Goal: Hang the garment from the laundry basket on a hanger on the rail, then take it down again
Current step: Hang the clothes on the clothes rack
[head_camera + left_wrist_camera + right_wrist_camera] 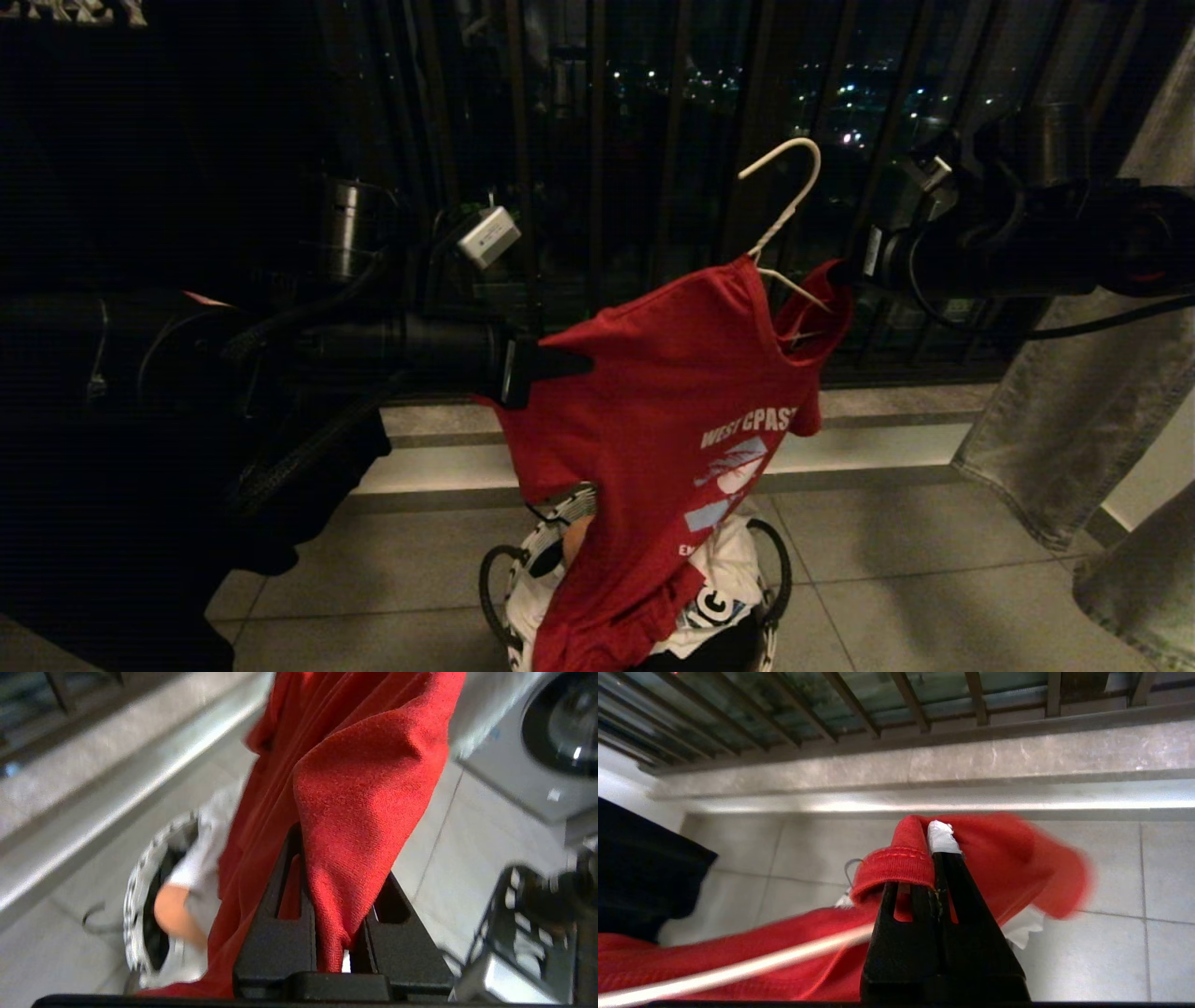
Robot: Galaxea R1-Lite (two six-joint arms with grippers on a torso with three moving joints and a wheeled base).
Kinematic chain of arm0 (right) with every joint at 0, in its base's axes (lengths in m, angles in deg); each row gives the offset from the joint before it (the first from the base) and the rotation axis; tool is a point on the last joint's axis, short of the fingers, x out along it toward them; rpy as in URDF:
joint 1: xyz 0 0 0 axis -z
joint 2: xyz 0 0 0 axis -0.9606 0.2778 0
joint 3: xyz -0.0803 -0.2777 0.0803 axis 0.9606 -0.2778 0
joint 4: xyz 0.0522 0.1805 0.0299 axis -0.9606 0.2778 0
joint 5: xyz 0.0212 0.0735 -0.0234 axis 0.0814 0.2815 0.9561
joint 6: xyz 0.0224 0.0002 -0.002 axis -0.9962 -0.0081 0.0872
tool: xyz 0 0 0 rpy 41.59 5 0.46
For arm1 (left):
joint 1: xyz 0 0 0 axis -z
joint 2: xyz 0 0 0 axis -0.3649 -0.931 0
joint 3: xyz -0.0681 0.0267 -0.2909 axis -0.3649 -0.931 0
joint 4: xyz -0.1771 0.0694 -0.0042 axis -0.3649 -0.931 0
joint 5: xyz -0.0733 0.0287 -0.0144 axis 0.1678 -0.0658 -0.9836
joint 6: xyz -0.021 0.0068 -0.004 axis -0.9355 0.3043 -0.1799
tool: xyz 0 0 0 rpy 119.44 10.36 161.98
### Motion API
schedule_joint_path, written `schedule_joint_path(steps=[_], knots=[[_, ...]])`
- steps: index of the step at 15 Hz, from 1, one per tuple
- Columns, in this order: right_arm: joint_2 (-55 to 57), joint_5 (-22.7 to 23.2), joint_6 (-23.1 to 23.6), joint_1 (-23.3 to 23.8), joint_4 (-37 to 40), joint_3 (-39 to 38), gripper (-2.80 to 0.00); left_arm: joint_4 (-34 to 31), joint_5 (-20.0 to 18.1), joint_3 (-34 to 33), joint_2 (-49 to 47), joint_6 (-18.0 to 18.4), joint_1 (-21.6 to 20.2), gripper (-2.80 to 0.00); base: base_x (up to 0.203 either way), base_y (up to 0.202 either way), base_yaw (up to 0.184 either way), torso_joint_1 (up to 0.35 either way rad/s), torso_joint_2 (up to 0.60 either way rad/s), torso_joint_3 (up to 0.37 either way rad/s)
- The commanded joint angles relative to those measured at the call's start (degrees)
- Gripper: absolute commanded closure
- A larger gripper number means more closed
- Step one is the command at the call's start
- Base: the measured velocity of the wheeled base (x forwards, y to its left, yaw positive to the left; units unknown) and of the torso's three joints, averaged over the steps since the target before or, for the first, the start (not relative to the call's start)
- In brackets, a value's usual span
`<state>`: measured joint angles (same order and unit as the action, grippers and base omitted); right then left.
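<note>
Here both end effectors, left [560, 364] and right [840, 273], clamp the "WEST COAST" garment [672, 411].

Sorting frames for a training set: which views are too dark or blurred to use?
Head view: dim, left arm nearly lost in black, but the red T-shirt and hanger read clearly. Left wrist view: bright, laundry basket smeared by blur. Right wrist view: sleeve edge blurred, gripper sharp.
</note>
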<state>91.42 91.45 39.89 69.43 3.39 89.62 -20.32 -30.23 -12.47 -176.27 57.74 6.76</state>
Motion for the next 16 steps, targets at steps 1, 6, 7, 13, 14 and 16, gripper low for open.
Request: schedule_joint_path(steps=[1,6,7,13,14,16], knots=[[-1.13,0.13,-0.44,-0.05,0.04,0.23,0.00,1.21,-0.19,-0.92,-1.04,-0.25,0.14,0.00,0.000,0.000,0.000,0.000,0.00,0.000],[-3.26,0.05,-2.48,-0.05,0.26,0.97,0.00,1.29,-0.19,-1.27,-1.80,-0.16,0.05,0.00,0.000,0.000,0.000,0.000,0.00,0.000],[-4.09,0.05,-2.76,-0.05,0.47,1.06,0.00,1.29,-0.19,-1.33,-1.92,-0.10,-0.04,0.00,0.000,0.000,0.000,0.000,0.00,0.000],[-5.96,-4.26,-3.87,-1.63,0.84,1.20,0.00,11.93,0.22,-9.29,1.37,-0.48,-0.21,0.00,0.000,0.000,0.000,0.000,0.00,0.000],[-5.99,-4.32,-3.87,-1.86,0.84,1.17,0.00,14.00,0.25,-10.34,1.72,-0.51,-0.21,0.00,0.000,0.000,0.000,0.000,0.00,0.000],[-6.03,-4.35,-3.87,-2.20,0.84,1.20,0.00,16.61,0.46,-12.10,2.07,-0.61,-0.21,0.00,0.000,0.000,0.000,0.000,0.00,0.000]])
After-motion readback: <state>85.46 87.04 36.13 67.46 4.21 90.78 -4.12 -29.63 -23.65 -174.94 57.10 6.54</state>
